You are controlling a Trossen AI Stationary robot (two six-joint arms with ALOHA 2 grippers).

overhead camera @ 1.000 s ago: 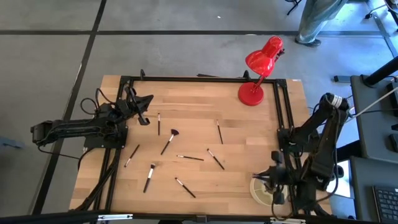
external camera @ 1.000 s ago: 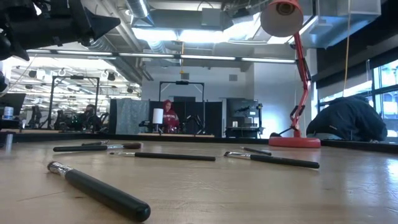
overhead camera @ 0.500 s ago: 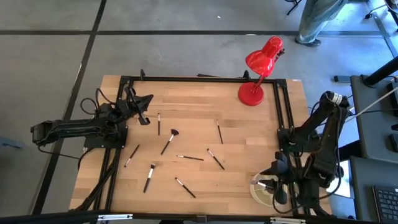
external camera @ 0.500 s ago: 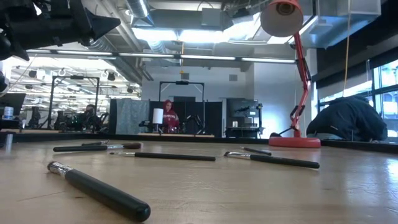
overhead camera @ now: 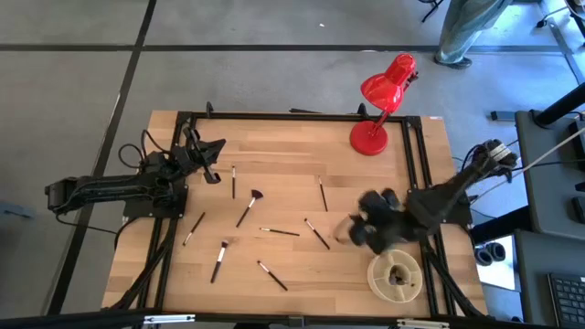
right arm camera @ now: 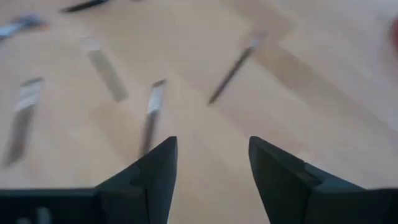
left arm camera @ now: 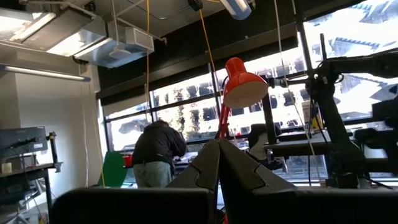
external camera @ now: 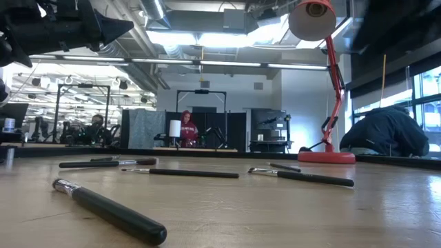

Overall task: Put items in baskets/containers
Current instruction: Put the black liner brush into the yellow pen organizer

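Observation:
Several thin dark makeup brushes lie flat on the wooden table, among them a fan-headed brush (overhead camera: 249, 207) and a slim brush (overhead camera: 316, 233). In the low view the nearest brush (external camera: 110, 213) lies at the front. The round cream dish (overhead camera: 395, 276) sits at the near right, with something dark in it that I cannot make out. My right gripper (overhead camera: 358, 230) hovers open just left of and beyond the dish; its fingers (right arm camera: 155, 171) have nothing between them, and brushes show blurred on the table past them. My left gripper (overhead camera: 215, 151) is shut at the far left, empty (left arm camera: 219, 146).
A red desk lamp (overhead camera: 370, 137) stands at the far right, its round base on the table. A black frame rail (overhead camera: 413, 174) runs along the right side. A person stands beyond the far right corner (overhead camera: 462, 32). Bare wood lies between the brushes and the near edge.
My right gripper has left its place over the dish and swung fast toward the table's left and far edge, still to the right of the brushes in the middle. The brushes on the table have kept their places.

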